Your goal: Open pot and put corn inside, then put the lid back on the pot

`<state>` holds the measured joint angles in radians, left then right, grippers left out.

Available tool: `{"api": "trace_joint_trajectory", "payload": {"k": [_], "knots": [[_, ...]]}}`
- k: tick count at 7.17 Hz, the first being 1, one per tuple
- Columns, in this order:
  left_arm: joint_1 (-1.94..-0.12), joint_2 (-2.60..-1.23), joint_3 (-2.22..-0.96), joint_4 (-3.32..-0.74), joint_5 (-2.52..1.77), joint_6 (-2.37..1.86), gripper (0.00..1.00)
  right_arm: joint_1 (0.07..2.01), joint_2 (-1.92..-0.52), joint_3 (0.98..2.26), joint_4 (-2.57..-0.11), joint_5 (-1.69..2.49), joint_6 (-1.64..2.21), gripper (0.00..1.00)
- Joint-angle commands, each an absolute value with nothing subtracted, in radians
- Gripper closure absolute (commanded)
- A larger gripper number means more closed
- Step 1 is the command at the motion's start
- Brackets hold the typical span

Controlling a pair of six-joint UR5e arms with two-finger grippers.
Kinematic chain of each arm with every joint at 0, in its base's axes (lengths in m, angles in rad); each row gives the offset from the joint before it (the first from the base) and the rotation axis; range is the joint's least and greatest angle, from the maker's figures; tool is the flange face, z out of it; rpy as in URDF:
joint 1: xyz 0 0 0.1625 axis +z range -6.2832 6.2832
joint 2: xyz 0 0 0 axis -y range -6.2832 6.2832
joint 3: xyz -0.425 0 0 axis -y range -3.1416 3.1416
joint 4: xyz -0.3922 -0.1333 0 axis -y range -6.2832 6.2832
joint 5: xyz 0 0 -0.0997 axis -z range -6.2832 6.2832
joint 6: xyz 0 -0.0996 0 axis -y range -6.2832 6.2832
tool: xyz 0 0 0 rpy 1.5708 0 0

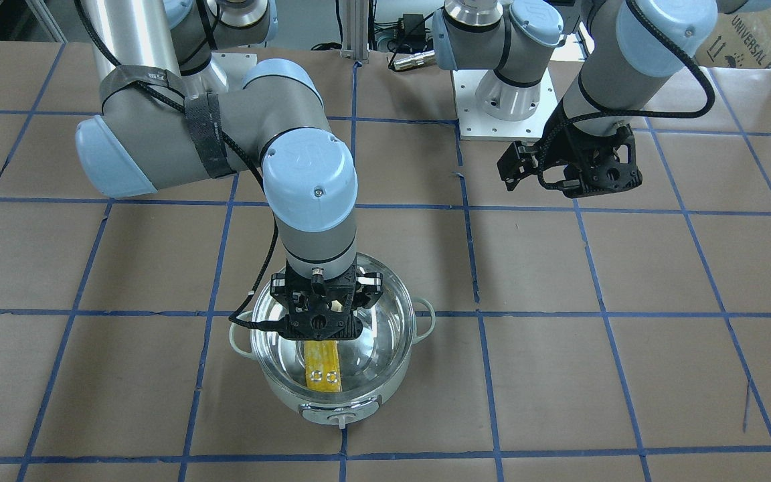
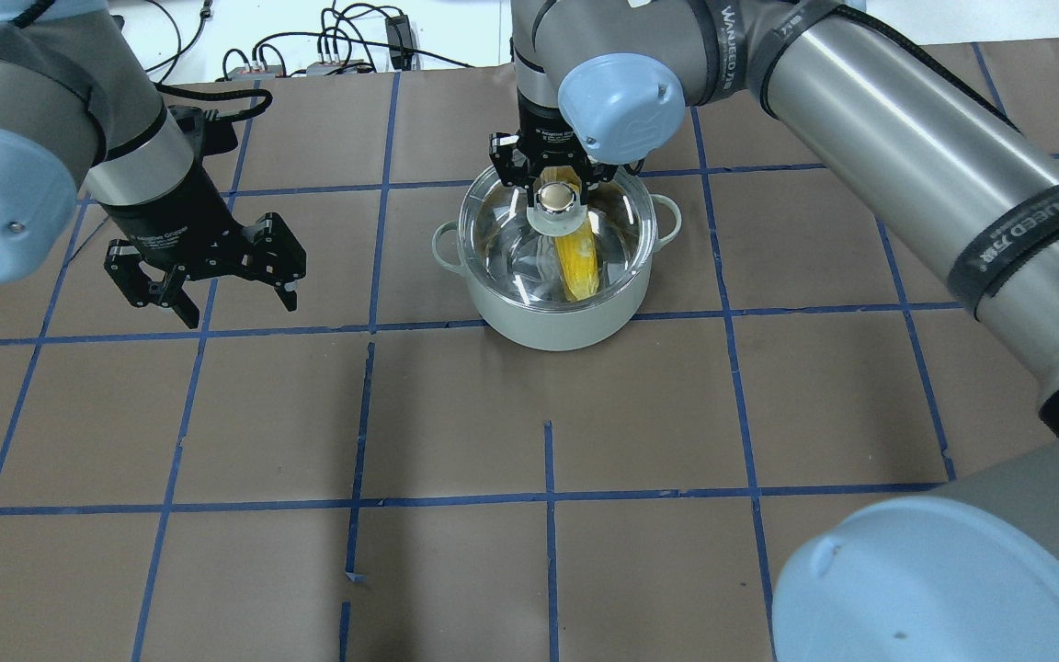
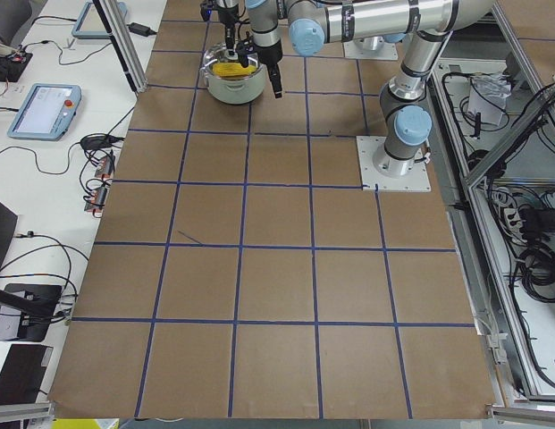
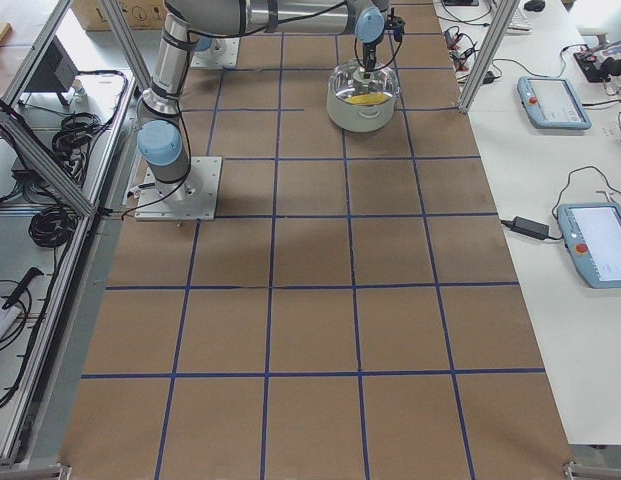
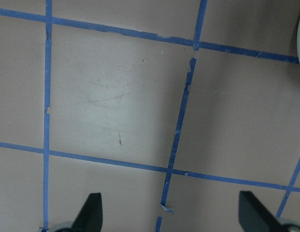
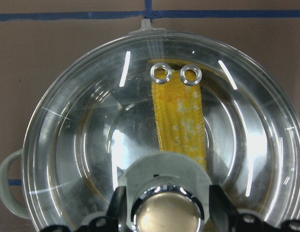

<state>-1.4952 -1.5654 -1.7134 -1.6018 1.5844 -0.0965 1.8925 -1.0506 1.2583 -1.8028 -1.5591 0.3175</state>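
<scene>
The pale mint-white pot (image 2: 557, 322) stands on the table with the clear glass lid (image 2: 511, 239) seated on its rim. The yellow corn (image 2: 577, 262) lies inside on the steel bottom and shows through the glass in the right wrist view (image 6: 181, 121). My right gripper (image 2: 557, 198) hangs straight down over the pot. Its fingers (image 6: 120, 205) are opening on both sides of the lid's pale knob base (image 6: 166, 169). My left gripper (image 2: 240, 311) is open and empty, above bare table well to the left of the pot.
Brown paper with a blue tape grid covers the table (image 2: 456, 414). The pot's control knob (image 1: 340, 420) faces away from me. The arm base plate (image 1: 506, 100) and cables lie at my edge of the table.
</scene>
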Motion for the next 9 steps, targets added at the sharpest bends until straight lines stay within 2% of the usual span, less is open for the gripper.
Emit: {"api": "trace_joint_trajectory", "payload": {"k": [1, 3, 4, 7, 9], "knots": [[-1.493, -1.559, -1.703, -1.603, 1.588, -0.095, 0.00, 1.887, -1.049, 1.256, -1.802, -1.563, 0.316, 0.17], [-1.493, -1.581, -1.669, -1.612, 1.583, -0.101, 0.00, 1.861, -1.063, 1.232, -1.801, -1.566, 0.264, 0.10], [-1.491, -1.571, -1.666, -1.612, 1.583, -0.101, 0.00, 1.827, -1.089, 1.218, -1.790, -1.569, 0.171, 0.01], [-1.491, -1.559, -1.638, -1.617, 1.582, -0.101, 0.00, 1.639, -1.263, 1.230, -1.437, -1.560, -0.160, 0.00], [-1.491, -1.554, -1.638, -1.632, 1.583, -0.101, 0.00, 1.614, -1.333, 1.293, -1.402, -1.559, -0.225, 0.00]]}}
